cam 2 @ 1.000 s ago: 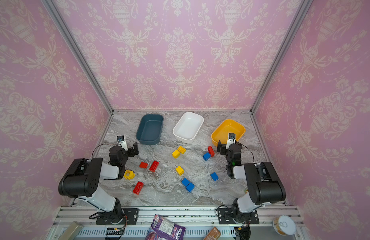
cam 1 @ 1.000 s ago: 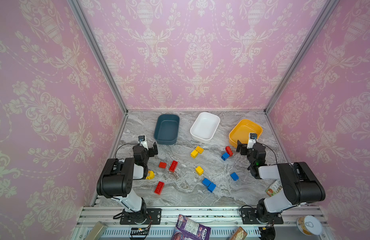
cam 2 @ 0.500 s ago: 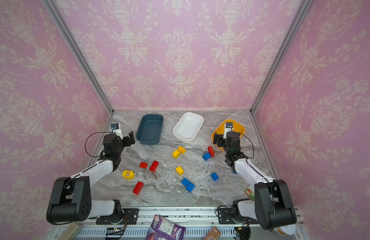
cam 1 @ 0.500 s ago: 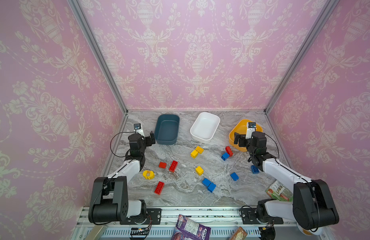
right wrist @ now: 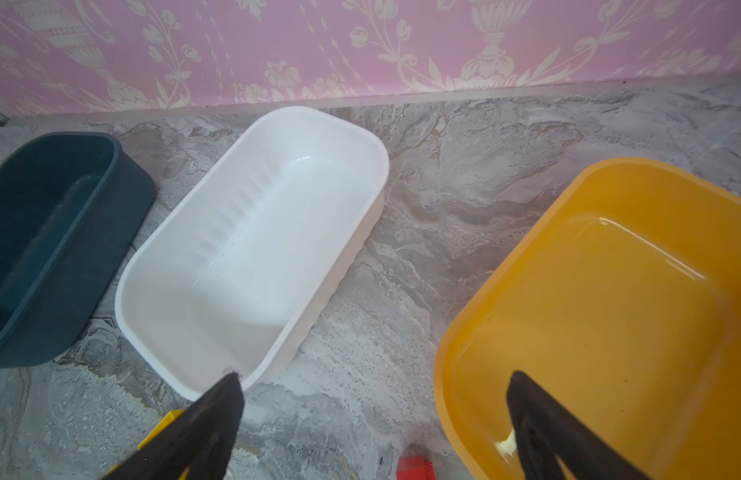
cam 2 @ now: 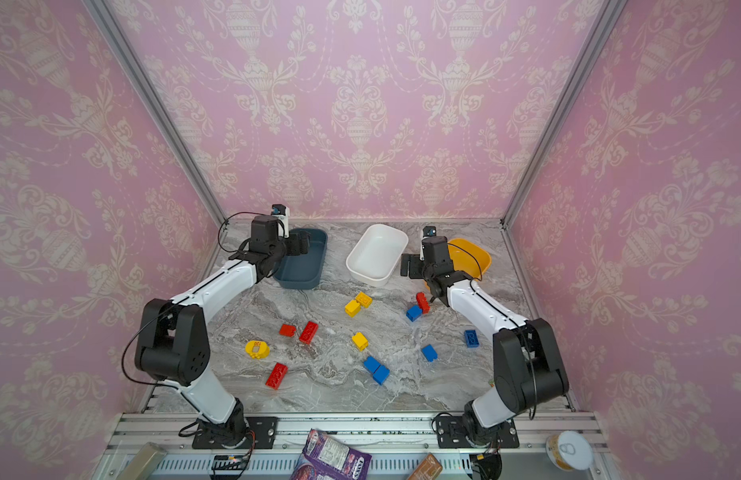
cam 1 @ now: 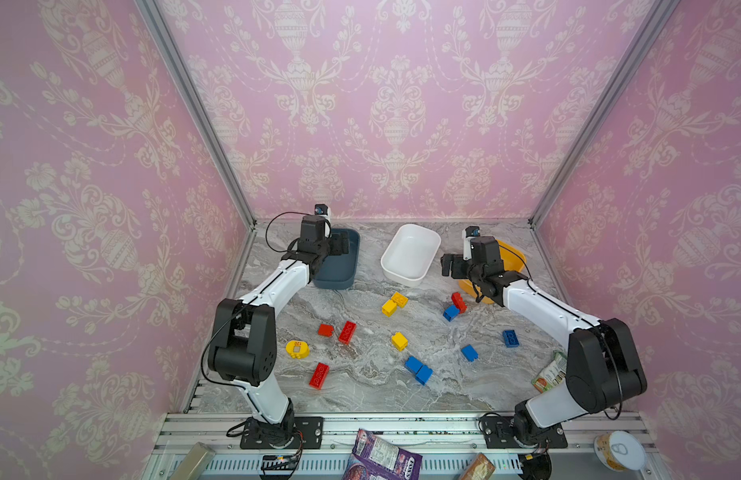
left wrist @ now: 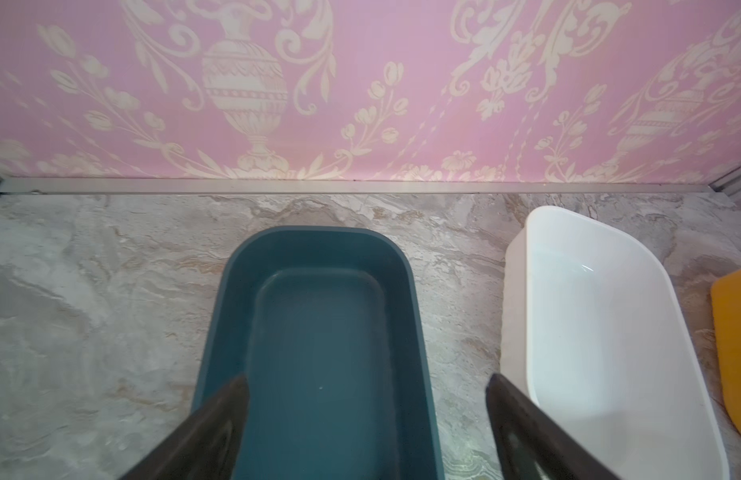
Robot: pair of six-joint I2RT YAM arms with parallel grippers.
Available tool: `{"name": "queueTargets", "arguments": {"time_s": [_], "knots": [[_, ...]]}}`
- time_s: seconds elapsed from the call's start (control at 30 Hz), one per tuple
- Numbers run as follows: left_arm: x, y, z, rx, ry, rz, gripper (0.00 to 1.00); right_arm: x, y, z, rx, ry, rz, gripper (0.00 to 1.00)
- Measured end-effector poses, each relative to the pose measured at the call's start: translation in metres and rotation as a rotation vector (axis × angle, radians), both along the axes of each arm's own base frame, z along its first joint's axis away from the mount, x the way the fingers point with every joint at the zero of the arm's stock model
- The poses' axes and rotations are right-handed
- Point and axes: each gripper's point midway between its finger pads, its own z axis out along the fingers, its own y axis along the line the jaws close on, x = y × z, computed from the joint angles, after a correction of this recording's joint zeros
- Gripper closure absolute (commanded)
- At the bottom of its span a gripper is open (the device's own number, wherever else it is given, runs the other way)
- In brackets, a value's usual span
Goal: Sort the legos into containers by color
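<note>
Left gripper [left wrist: 366, 377]: jaws apart, holding nothing, above the dark teal tub [left wrist: 318, 332]. Right gripper [right wrist: 373, 373]: jaws apart, holding nothing, between the white tub [right wrist: 252, 232] and the yellow-orange tub [right wrist: 609, 291]. Legos [cam 1: 399, 340] lie scattered on the bench [cam 1: 360, 390].

- A white tub [right wrist: 252, 232] sits empty on the grey marble table [right wrist: 443, 199], set at a slant.
- A dark teal tub [right wrist: 48, 249] lies near one side of it, cut off by the frame edge. A yellow-orange tub [right wrist: 609, 311] lies apart on the other side.
- Two dark fingers [right wrist: 210, 419] stand wide apart with nothing between them. One tip overlaps the white tub's near corner, the other the orange tub.
- A yellow brick [right wrist: 161, 430] peeks out beside one finger.
- A red brick [right wrist: 414, 467] shows partly between the fingers.
- A pink patterned wall [right wrist: 360, 41] rises behind the tubs.
</note>
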Motion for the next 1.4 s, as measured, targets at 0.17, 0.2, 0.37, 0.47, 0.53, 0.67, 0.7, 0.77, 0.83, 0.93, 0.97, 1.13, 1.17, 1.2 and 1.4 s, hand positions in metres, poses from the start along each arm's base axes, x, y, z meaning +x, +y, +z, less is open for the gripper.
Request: {"name": "queueTargets", "arguments": {"time_s": [0.17, 0.2, 0.37, 0.47, 0.53, 0.67, 0.7, 0.77, 0.83, 0.93, 0.97, 1.13, 1.17, 1.2, 1.4], "knots": [[0.019, -0.020, -0.049, -0.064, 0.156, -0.030, 0.24, 0.004, 0.012, -0.003, 0.037, 0.048, 0.018, 0.00], [0.021, -0.022, -0.059, -0.074, 0.186, -0.033, 0.25, 0.005, 0.014, -0.002, 0.045, 0.050, 0.021, 0.00], [0.024, -0.037, -0.090, -0.109, 0.291, -0.057, 0.27, 0.006, 0.019, 0.000, 0.067, 0.061, 0.036, 0.00], [0.026, -0.048, -0.096, -0.132, 0.314, -0.073, 0.28, 0.005, 0.020, -0.001, 0.078, 0.068, 0.039, 0.00], [0.025, -0.054, -0.098, -0.151, 0.329, -0.083, 0.29, 0.004, 0.021, -0.004, 0.086, 0.080, 0.040, 0.00], [0.019, -0.064, -0.101, -0.187, 0.359, -0.088, 0.29, 0.003, 0.021, -0.006, 0.087, 0.089, 0.038, 0.00], [0.019, -0.065, -0.101, -0.194, 0.363, -0.089, 0.29, 0.002, 0.021, -0.006, 0.087, 0.091, 0.037, 0.00], [0.018, -0.068, -0.101, -0.203, 0.366, -0.087, 0.30, 0.002, 0.022, -0.006, 0.091, 0.093, 0.040, 0.00], [0.016, -0.072, -0.101, -0.210, 0.371, -0.087, 0.29, 0.002, 0.022, -0.007, 0.092, 0.095, 0.042, 0.00], [0.013, -0.078, -0.103, -0.216, 0.380, -0.093, 0.30, 0.002, 0.024, -0.012, 0.096, 0.108, 0.048, 0.00], [0.013, -0.080, -0.103, -0.218, 0.381, -0.093, 0.30, 0.002, 0.025, -0.014, 0.098, 0.113, 0.050, 0.00], [0.010, -0.089, -0.102, -0.223, 0.380, -0.105, 0.30, 0.001, 0.029, -0.027, 0.104, 0.146, 0.056, 0.00], [0.010, -0.091, -0.102, -0.223, 0.381, -0.108, 0.31, 0.001, 0.029, -0.029, 0.106, 0.153, 0.054, 0.00], [0.009, -0.093, -0.102, -0.224, 0.382, -0.110, 0.31, 0.001, 0.030, -0.031, 0.107, 0.164, 0.054, 0.00], [0.006, -0.102, -0.102, -0.228, 0.386, -0.120, 0.32, 0.016, 0.038, -0.031, 0.119, 0.175, 0.060, 0.00]]}}
